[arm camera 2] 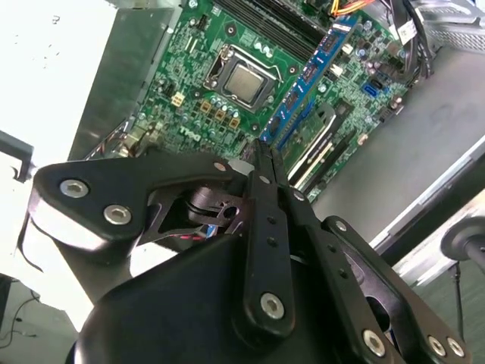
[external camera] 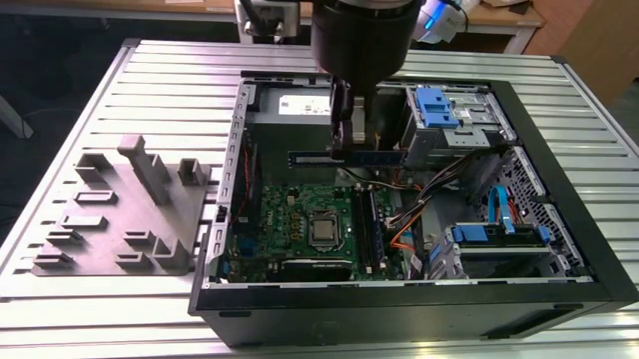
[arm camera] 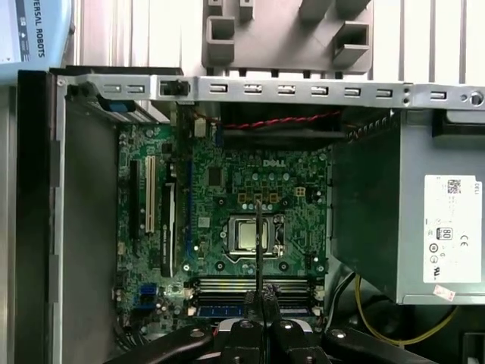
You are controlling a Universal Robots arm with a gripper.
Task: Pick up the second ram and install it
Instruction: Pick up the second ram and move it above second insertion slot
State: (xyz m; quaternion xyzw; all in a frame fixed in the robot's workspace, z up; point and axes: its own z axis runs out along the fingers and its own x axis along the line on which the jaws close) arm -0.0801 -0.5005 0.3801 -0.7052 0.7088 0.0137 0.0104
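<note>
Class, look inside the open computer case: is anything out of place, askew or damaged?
Nothing looks damaged. One part is unseated: in the exterior view the gripper holds the second ram roughly level in the air above the motherboard, not in a slot.

Matte black robot hand (arm camera 2: 265, 155) on a glossy dark cylindrical wrist (external camera: 361, 37).
Its flat black linkage bars (arm camera 2: 333, 254) carried round silver screws (arm camera 2: 261, 305) at the joints; slim black fingers (arm camera 2: 267, 220) tapered to narrow tips.
</note>
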